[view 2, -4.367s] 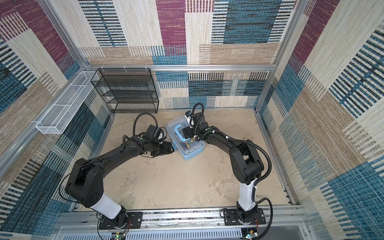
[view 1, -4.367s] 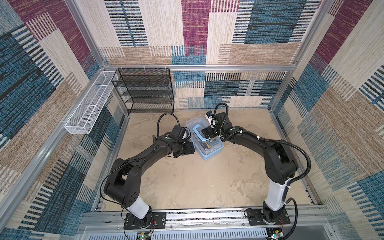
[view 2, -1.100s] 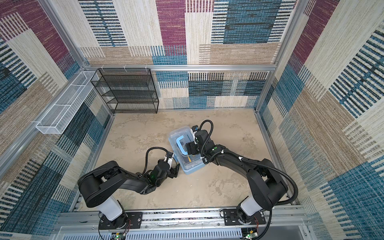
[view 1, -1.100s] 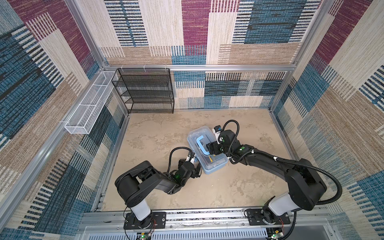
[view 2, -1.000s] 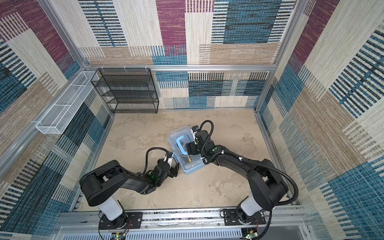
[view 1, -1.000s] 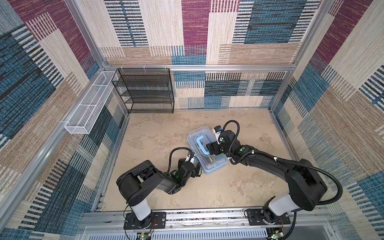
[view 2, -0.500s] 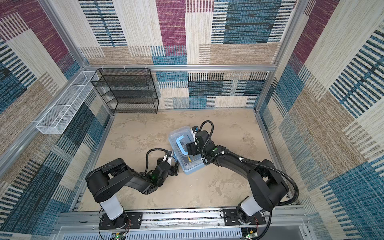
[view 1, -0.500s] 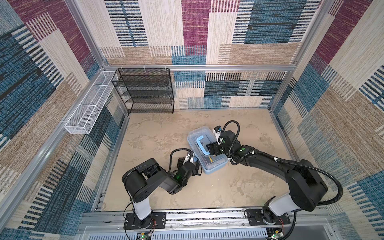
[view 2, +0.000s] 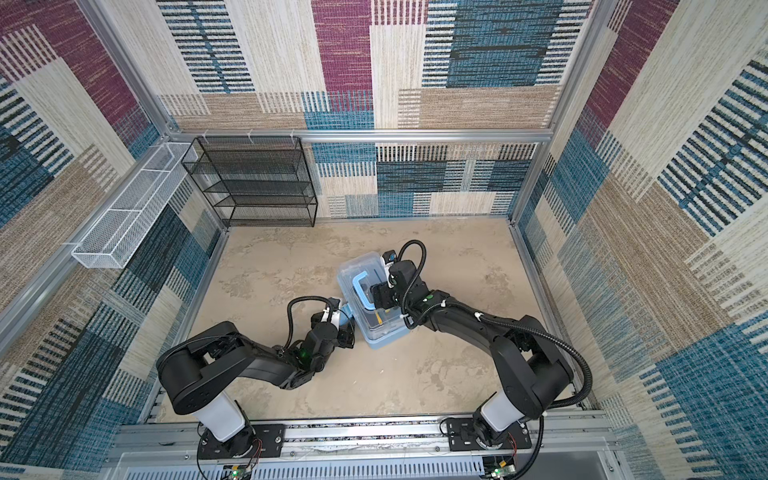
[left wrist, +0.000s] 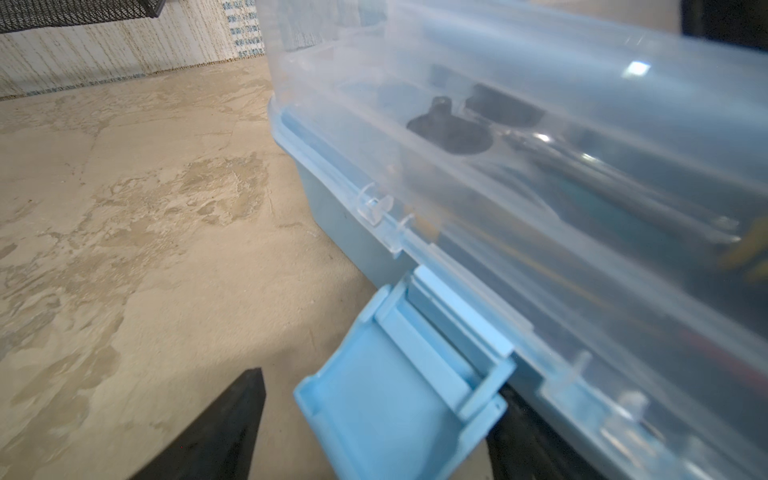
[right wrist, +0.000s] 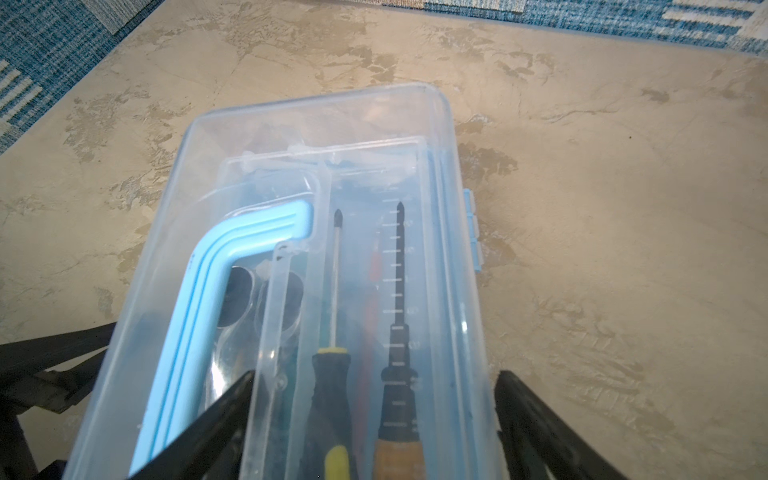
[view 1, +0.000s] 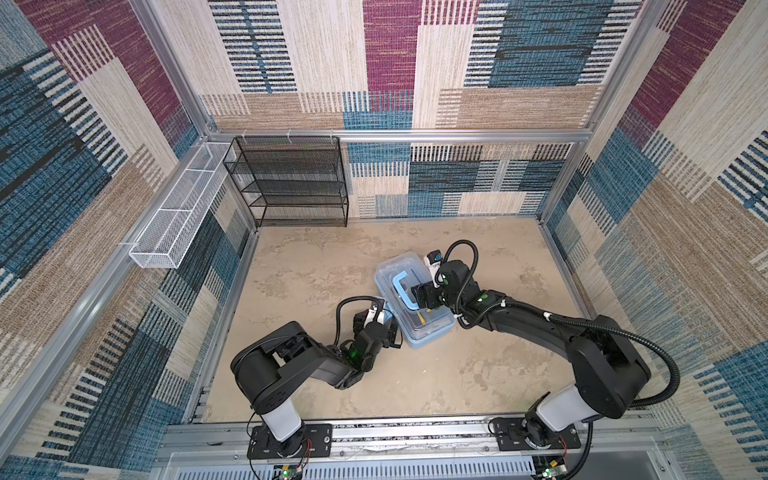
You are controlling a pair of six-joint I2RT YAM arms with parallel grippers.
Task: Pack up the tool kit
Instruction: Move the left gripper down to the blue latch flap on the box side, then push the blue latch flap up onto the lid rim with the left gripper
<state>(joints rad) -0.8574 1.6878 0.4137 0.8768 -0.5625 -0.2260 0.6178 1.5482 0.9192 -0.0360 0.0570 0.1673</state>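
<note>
The tool kit's light-blue toolbox (view 1: 392, 269) (view 2: 356, 266) stands mid-floor with its clear lid down and its blue handle (view 1: 400, 286) (right wrist: 195, 299) lying flat. Two screwdrivers (right wrist: 334, 374) and dark round tools (left wrist: 449, 133) show through the lid. My left gripper (view 1: 392, 331) (view 2: 347, 328) (left wrist: 380, 390) is open, low at the box's near-left side. The unfastened blue latch flap (left wrist: 399, 386) hangs between its fingers, clear of the left one. My right gripper (view 1: 417, 297) (view 2: 376, 301) (right wrist: 376, 374) is open over the lid, one finger beside the handle, the other off the box's side.
A black mesh shelf rack (view 1: 291, 183) stands against the back wall at the left. A long white mesh basket (view 1: 174, 216) hangs on the left wall. Aluminium frame rails (view 1: 374, 432) edge the floor. A second blue latch (right wrist: 471, 232) sits on the box's far side.
Since the oldest frames the left gripper has come round low to the box's near-left side and the right gripper, still over the lid, has moved toward the front along with the box. Over the last second only the left arm's elbow shifts slightly.
</note>
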